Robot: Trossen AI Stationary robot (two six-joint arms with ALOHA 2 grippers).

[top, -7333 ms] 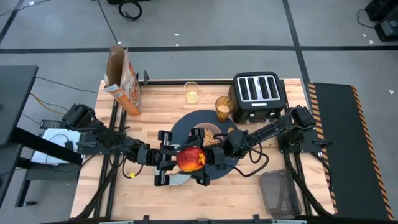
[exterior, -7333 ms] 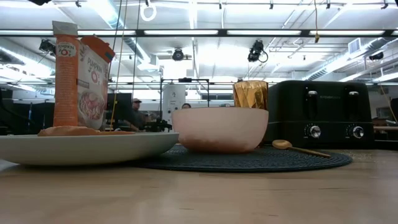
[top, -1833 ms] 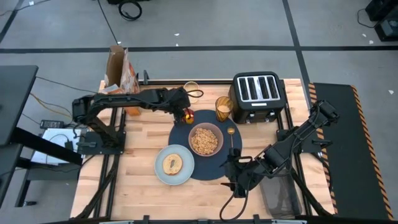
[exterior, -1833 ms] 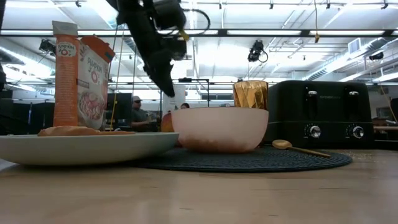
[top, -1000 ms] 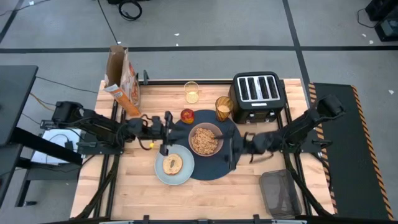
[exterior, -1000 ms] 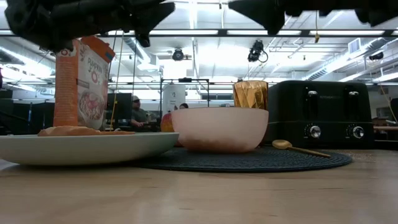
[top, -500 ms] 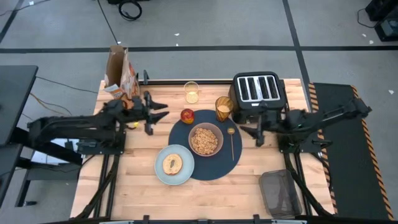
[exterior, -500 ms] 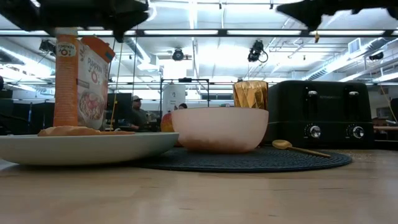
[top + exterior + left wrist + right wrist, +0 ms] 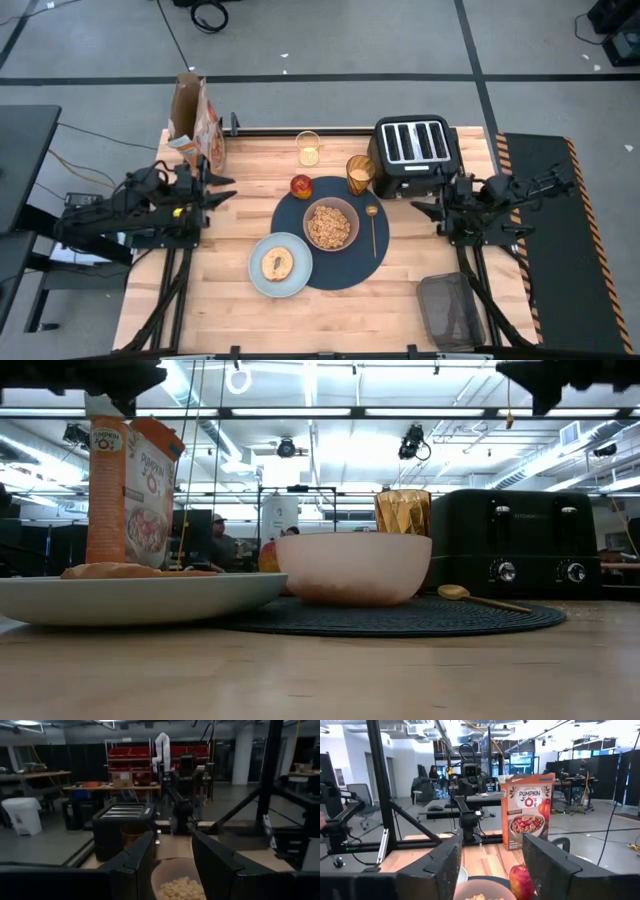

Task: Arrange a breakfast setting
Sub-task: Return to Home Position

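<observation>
The dark-blue mat (image 9: 352, 262) lies mid-table. On it stand the pink bowl (image 9: 331, 224) filled with cereal, the gold spoon (image 9: 373, 228) to its right, the red apple (image 9: 301, 186) and the amber tumbler (image 9: 359, 175) at its far rim. The pale-blue plate (image 9: 281, 264) overlaps the mat's near left edge and carries the bagel (image 9: 276, 264). The small clear glass (image 9: 308, 148) stands beyond the mat. My left gripper (image 9: 222, 190) hangs open over the table's left edge, my right gripper (image 9: 425, 210) open near the right edge, both level, pointing inward, with nothing between their fingers.
The black toaster (image 9: 416, 148) stands at the far right, the cereal box (image 9: 195, 125) at the far left corner. Bare wood lies along the near edge. A person (image 9: 218, 543) sits in the room beyond the table.
Both arms have drawn back from over the mat and risen a little, the left toward the table's left edge, the right toward its right edge. The dishes, apple and spoon have stayed where they were.
</observation>
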